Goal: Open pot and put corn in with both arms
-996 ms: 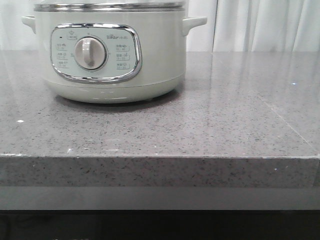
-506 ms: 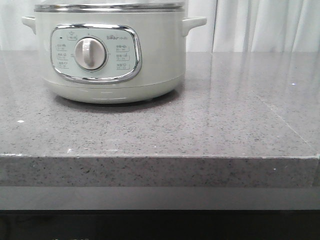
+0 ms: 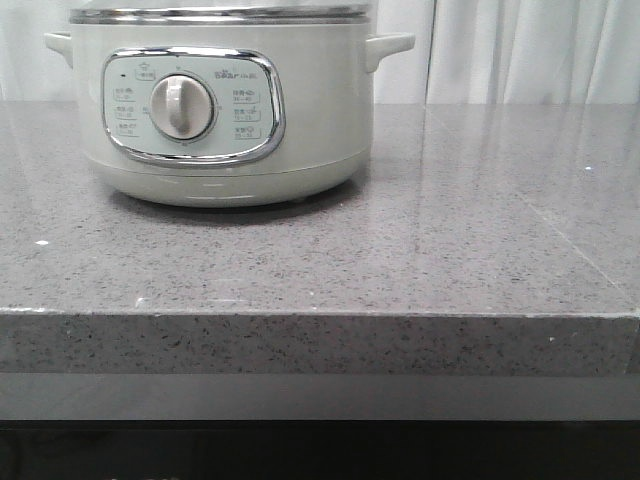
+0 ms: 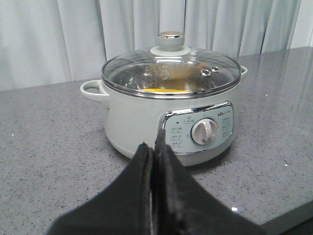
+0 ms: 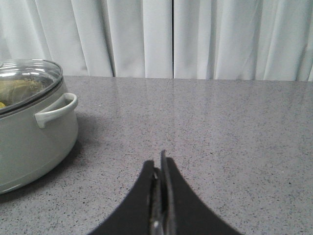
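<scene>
Left gripper (image 4: 153, 152): black fingers pressed together with nothing between them, held low in front of the pot, well short of it.
Right gripper (image 5: 160, 169): fingers likewise closed and empty, over bare counter (image 5: 220, 137) to the pot's handle side.
Pot (image 4: 171, 105): stands on the grey stone counter, glass lid (image 4: 171, 68) seated on the metal rim, dial panel facing the robot.
Lid knob (image 4: 169, 41): small, raised, central; likely the only sound place to grip, since the glass dome looks smooth, slippery and breakable.
Lid handling: probably fairly heavy and rigid; lift straight up.
Corn: something yellow (image 4: 164, 90) shows through the glass inside the pot; whether it is the cob I cannot tell. No cob lies on the visible counter.
</scene>
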Controlling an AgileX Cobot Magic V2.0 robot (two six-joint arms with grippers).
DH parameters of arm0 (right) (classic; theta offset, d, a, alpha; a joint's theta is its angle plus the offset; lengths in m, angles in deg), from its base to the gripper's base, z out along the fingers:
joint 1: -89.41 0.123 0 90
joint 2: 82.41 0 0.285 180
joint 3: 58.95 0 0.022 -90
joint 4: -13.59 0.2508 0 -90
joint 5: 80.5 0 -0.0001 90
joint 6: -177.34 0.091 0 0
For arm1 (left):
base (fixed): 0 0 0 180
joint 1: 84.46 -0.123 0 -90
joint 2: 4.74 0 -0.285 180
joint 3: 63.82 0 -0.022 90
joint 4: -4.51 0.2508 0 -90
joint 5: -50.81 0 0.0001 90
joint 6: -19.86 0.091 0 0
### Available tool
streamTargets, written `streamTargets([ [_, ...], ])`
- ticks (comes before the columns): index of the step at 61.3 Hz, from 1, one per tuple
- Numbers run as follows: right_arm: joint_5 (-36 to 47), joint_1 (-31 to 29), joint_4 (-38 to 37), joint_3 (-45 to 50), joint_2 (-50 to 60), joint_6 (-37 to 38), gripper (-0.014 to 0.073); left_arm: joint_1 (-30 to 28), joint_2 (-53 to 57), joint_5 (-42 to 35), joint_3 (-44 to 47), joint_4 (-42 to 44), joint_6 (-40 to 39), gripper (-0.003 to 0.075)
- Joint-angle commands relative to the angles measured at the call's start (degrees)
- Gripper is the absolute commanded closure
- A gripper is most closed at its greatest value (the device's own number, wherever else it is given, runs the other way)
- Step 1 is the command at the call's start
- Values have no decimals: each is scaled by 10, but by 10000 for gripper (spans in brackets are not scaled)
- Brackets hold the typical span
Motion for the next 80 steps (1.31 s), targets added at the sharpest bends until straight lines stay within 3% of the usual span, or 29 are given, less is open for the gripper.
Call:
streamTargets([
  [1, 47, -3, -1, -16, -1, 1, 714, 4, -6, -48, -14, -8, -3, 741],
  [31, 47, -3, -1, -16, -1, 1, 714, 4, -6, -48, -14, -8, -3, 741],
  [42, 47, -3, -1, -16, -1, 1, 714, -2, 10, -75, 11, 36, -3, 741],
  [58, 47, -3, -1, -16, -1, 1, 714, -115, 132, -102, 133, 11, -3, 741],
  [64, 47, -3, -1, -16, -1, 1, 714, -153, 130, -108, 169, 4, -3, 741],
  [80, 48, -3, -1, -16, -1, 1, 714, -193, 134, -164, 262, 3, -3, 741],
])
